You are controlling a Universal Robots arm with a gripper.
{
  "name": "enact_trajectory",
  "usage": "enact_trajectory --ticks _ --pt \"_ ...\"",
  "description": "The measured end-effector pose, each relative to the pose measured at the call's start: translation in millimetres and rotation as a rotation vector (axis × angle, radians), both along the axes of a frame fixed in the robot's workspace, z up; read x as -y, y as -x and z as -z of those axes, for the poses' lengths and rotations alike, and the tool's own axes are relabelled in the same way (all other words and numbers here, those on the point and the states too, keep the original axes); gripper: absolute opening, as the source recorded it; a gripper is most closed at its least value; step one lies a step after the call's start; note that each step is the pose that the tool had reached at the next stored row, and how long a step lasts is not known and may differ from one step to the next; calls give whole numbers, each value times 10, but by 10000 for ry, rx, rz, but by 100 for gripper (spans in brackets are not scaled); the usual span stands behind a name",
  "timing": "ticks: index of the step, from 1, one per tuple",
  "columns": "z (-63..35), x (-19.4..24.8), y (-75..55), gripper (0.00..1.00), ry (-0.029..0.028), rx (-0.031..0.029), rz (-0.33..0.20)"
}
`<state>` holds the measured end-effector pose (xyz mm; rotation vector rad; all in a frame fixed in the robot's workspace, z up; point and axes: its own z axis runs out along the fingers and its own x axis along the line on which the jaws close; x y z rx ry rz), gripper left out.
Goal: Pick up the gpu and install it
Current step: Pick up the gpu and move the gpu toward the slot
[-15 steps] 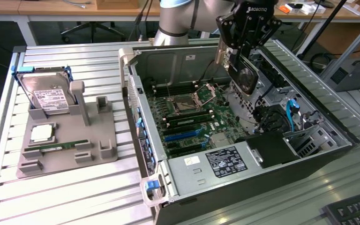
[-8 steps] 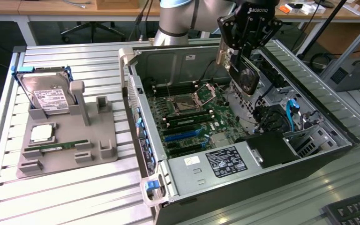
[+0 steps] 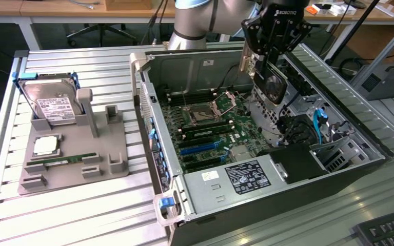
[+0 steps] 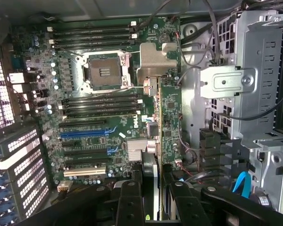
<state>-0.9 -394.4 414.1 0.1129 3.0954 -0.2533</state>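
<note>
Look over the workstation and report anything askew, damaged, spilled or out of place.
Nothing looks damaged, spilled or askew. The only thing off its resting place is the gpu, gripped upright by the gripper above the open computer case, not seated in any slot.

Upper right: black gripper (image 3: 268,52) clamps the flat green-and-black gpu (image 3: 273,84) upright over the open grey metal computer case (image 3: 183,64).

arm (image 3: 195,20) bent over, pincer (image 3: 264,62) pointing straight down, jaws clamped
</note>
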Motion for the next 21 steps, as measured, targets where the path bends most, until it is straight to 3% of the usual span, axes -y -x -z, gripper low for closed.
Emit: enact_trajectory --ticks 13,14,15,16,18,19,21 --pt "81 -2 -69 27 57 -1 0" --pt "83 -5 -69 27 54 0 -1" --pt "83 -5 -69 27 0 0 0" --pt "84 -5 -68 27 -122 0 2" --pt "83 -6 -69 27 -523 -2 13" --pt "84 -6 -69 27 -801 0 24" --pt "84 -5 -69 27 -1409 -1 47"
